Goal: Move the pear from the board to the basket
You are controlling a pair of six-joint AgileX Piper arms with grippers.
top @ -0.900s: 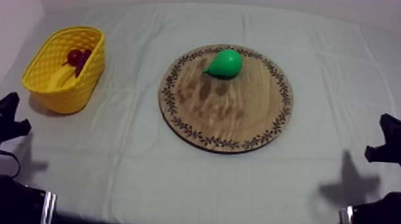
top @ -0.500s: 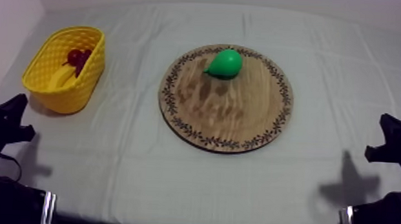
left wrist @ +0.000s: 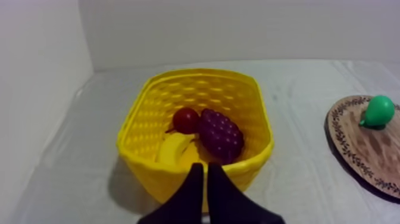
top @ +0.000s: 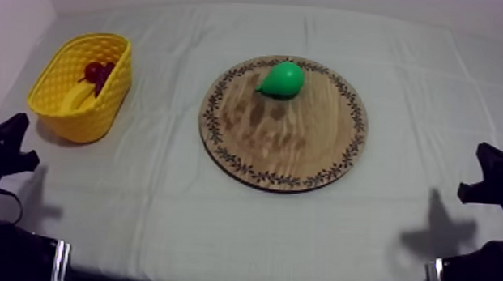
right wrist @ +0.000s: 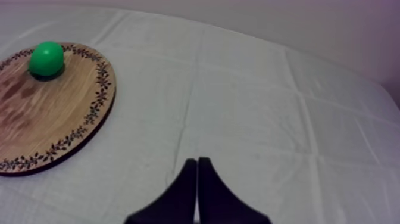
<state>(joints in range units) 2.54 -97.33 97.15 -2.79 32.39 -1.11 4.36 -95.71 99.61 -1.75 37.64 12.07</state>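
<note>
From above, the pear (top: 282, 79) sits upper centre on the board (top: 287, 144), well apart from both jaws, each pressed together, low at the frame's sides. The left wrist view reveals grapes (left wrist: 220, 132), banana (left wrist: 174, 149) and small red fruit (left wrist: 186, 120) inside the basket (left wrist: 149, 116).

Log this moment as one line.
pear on wooden board | yellow basket holds banana, grapes, small red fruit | left gripper shut | right gripper shut

You've got the basket (top: 103, 111) upper left, the board (top: 295, 148) mid-frame right of it, pear (top: 282, 79) on its upper part.
</note>
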